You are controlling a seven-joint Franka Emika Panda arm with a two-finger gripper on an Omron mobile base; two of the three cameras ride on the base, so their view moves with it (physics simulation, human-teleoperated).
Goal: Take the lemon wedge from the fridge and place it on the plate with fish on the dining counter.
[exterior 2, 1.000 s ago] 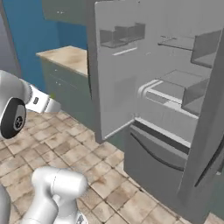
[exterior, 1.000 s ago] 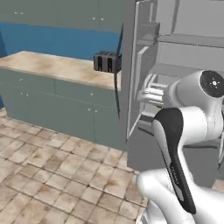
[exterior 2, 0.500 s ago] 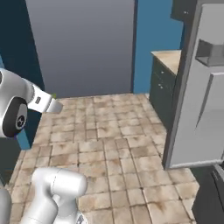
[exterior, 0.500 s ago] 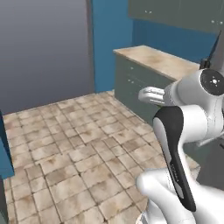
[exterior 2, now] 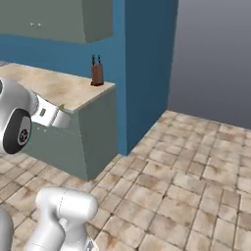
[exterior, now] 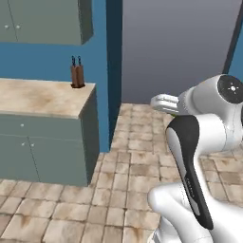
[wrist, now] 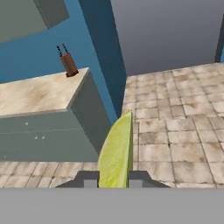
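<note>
gripper (wrist: 113, 180): clamped on lemon wedge (wrist: 116, 153), upright between the fingertips, above tiled floor (wrist: 175, 140) | near left: beige-topped counter (exterior: 42, 97) with grey-green doors, knife block (exterior: 77, 76) at its far right corner | gripper in left base view: probably hidden behind arm

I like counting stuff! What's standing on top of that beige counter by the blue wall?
A brown knife block stands at the counter's far corner, with two dark handles sticking out. Their blades are hidden inside.
</note>
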